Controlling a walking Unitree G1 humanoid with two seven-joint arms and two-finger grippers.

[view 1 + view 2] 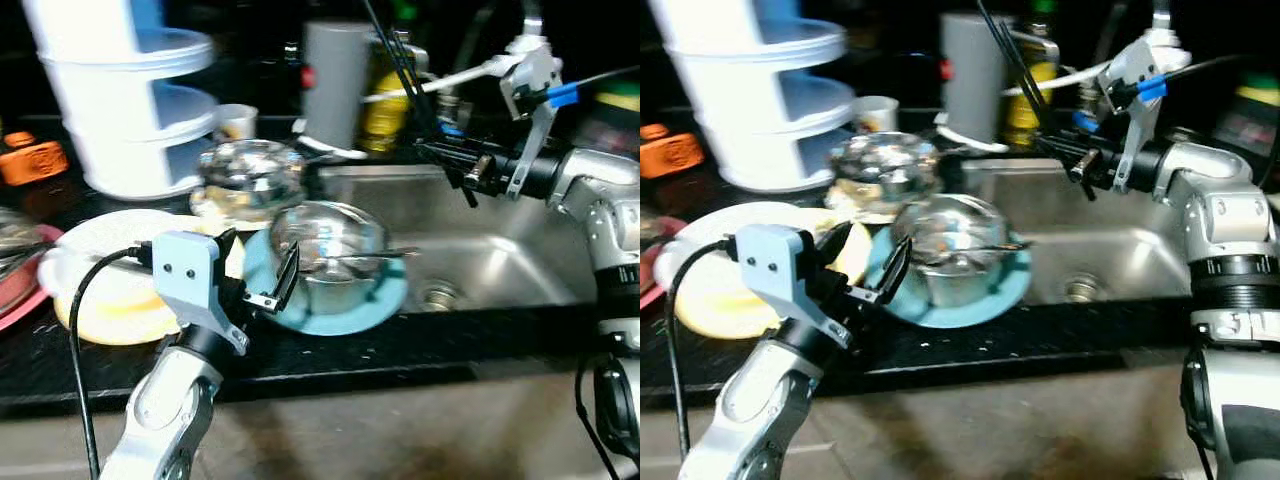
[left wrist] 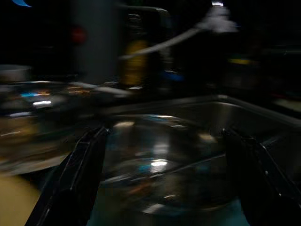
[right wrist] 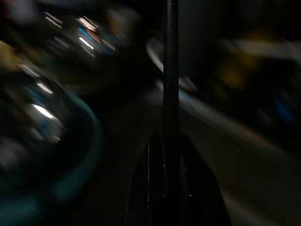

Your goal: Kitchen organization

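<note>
— As you scan from the far left edge, what sits on the bench (image 1: 330,352)?
— An orange object (image 1: 32,160) at the left edge, blurred; any print on it can't be read. Just right of it, at upper left, a white tiered container (image 1: 125,95) with blue shelves. Below that, at lower left, a white and yellow plate (image 1: 105,285) lies on the dark bench.

— And the left claw (image 1: 262,272)?
— It's at lower centre-left, over the bench edge, its two black fingers spread apart and gripping nothing. Just past its tips stands a steel bowl (image 1: 330,255) on a light blue plate (image 1: 340,305) that overhangs the sink (image 1: 500,250); a utensil (image 1: 375,255) lies across the bowl. In the left wrist view the bowl (image 2: 160,165) sits between the spread fingers (image 2: 75,179).

— Behind the bowl?
— Another steel bowl, then a small white cup (image 1: 235,120). At top centre a grey cylinder (image 1: 335,85) with a red spot, and a yellow bottle (image 1: 390,105) beside it. No writing is legible.

— The right side?
— The right claw (image 1: 430,152) is at upper right above the sink's back edge, closed on two thin black rods (image 1: 395,65) that rise towards the top of the frame.
</note>
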